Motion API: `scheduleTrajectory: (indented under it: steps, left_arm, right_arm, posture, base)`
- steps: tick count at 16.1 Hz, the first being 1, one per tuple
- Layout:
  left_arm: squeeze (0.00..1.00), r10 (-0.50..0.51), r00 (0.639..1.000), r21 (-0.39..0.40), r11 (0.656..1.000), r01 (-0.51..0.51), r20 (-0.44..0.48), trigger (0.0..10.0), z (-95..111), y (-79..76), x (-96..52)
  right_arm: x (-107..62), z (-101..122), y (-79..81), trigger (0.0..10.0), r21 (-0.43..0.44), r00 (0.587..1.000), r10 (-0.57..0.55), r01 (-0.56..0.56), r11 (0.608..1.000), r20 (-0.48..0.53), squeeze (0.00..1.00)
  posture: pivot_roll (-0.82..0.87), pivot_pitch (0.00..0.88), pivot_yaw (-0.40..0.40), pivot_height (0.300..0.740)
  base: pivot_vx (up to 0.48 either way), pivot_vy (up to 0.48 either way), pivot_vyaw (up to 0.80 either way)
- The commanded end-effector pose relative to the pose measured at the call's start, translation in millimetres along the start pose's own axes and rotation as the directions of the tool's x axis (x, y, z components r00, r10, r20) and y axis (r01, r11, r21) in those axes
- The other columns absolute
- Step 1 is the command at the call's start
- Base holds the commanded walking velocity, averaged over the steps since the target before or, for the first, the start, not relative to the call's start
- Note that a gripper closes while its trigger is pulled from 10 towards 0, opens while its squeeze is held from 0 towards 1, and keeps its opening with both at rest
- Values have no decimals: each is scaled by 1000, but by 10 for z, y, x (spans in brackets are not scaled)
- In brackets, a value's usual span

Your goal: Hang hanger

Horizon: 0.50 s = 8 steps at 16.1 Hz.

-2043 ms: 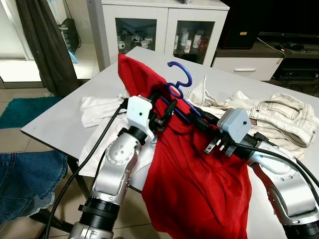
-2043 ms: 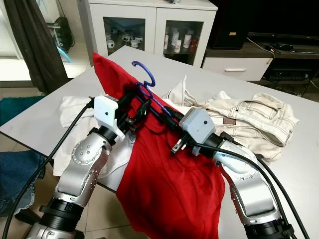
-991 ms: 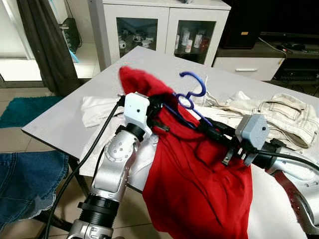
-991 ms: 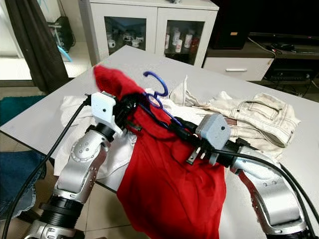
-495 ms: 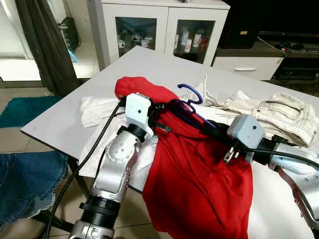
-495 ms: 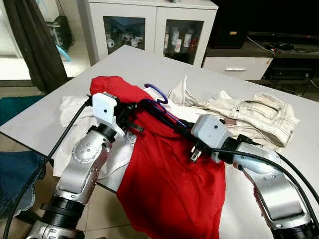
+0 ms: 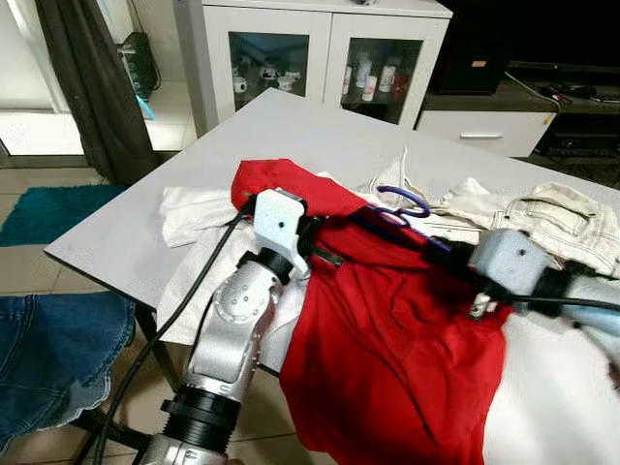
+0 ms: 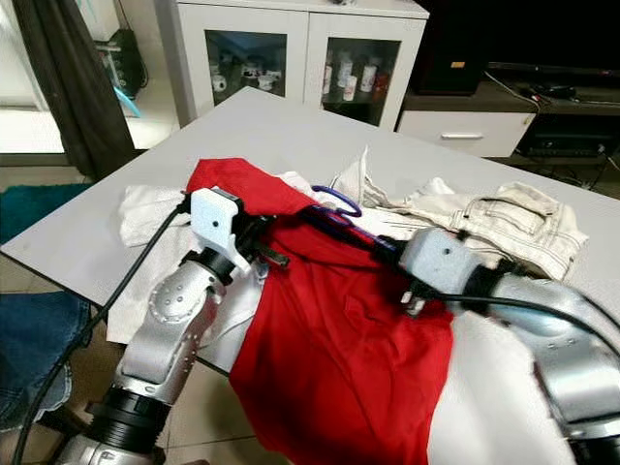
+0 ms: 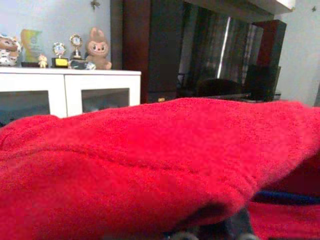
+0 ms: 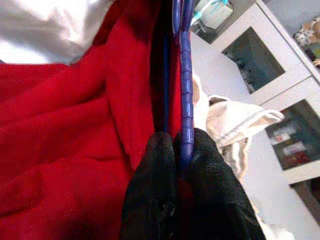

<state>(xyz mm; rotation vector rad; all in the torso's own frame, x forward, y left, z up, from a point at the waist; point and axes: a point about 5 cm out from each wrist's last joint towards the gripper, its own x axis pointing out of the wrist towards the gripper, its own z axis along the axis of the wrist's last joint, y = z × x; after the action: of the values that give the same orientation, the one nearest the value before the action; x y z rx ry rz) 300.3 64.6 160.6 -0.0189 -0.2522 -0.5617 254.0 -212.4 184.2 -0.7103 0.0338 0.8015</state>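
Right gripper (image 10: 177,150) clamped on blue hanger (image 10: 184,75) inside red garment (image 7: 387,329); left gripper's grip unclear, seemingly buried

left claw (image 7: 312,235) under the red shirt (image 7: 387,339), blue hanger (image 7: 402,206) mostly buried

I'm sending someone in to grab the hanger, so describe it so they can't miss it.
Start at the grey table in front of the white glass-door cabinet. The red shirt drapes over its near edge. The hanger is the thin blue plastic one whose hook pokes out at the shirt's top, next to the cream clothes.
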Motion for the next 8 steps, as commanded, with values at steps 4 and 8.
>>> scheduleTrajectory:
  steps: [4, 8]
  left_arm:
    - [0, 42, 999, 8, 999, -42, 9, 0, 34, 84, -29]
    - [0, 46, 999, 10, 999, -46, 5, 0, 32, 88, -38]
  right_arm:
    - [-226, -172, -137, 10000, -4, 997, -11, 11, 1000, -70, 0]
    - [-268, -370, -209, 10000, -233, 979, -63, 17, 972, -192, 0]
  posture:
    - [-37, 0, -51, 740]
    - [-27, 0, -55, 740]
  base:
    - [0, 0, 0]
    - [0, 0, 0]
